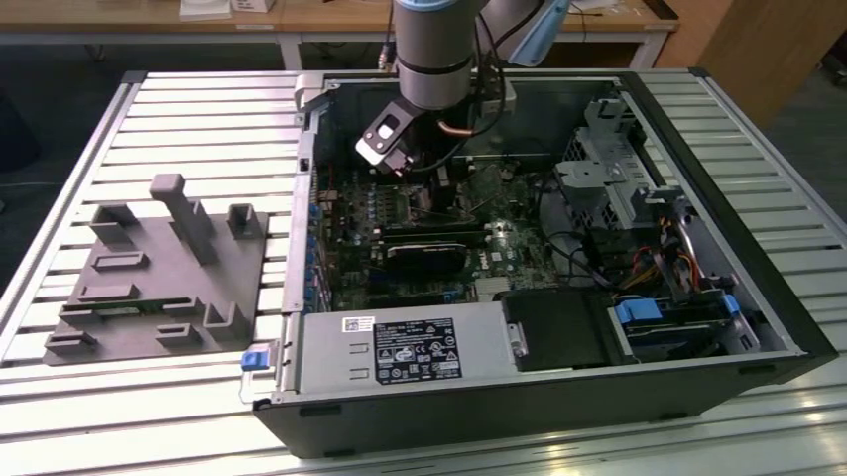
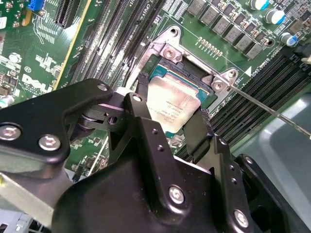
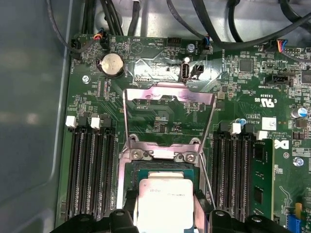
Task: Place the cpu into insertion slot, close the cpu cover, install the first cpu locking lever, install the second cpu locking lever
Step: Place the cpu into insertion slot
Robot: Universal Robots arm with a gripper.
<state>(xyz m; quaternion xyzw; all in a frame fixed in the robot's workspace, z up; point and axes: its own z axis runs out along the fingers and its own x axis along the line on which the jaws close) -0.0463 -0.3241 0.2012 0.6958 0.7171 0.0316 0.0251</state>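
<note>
My gripper [image 2: 170, 121] is shut on the cpu [image 2: 171, 103], a square chip with a silvery-beige face held by two opposite edges between the black fingers [image 2: 198, 132]. The chip hangs just over the insertion slot [image 2: 179, 73], partly covering it, and I cannot tell whether it touches. In the first wrist view the cpu [image 3: 164, 201] sits at the near edge of the insertion slot [image 3: 146, 168]. The cpu cover [image 3: 170, 91] stands flipped open behind the slot. A thin locking lever [image 3: 206, 180] runs loose beside the socket. In the exterior view the gripper [image 1: 417, 177] reaches down into the case.
Black memory slots [image 3: 92, 170] flank the socket on both sides. Cables [image 3: 218, 29] hang along the board's far edge. The open computer case [image 1: 741, 188] holds a power supply [image 1: 397, 349] and drive cage [image 1: 569, 327]. A grey fixture block [image 1: 159, 268] lies at the exterior view's left.
</note>
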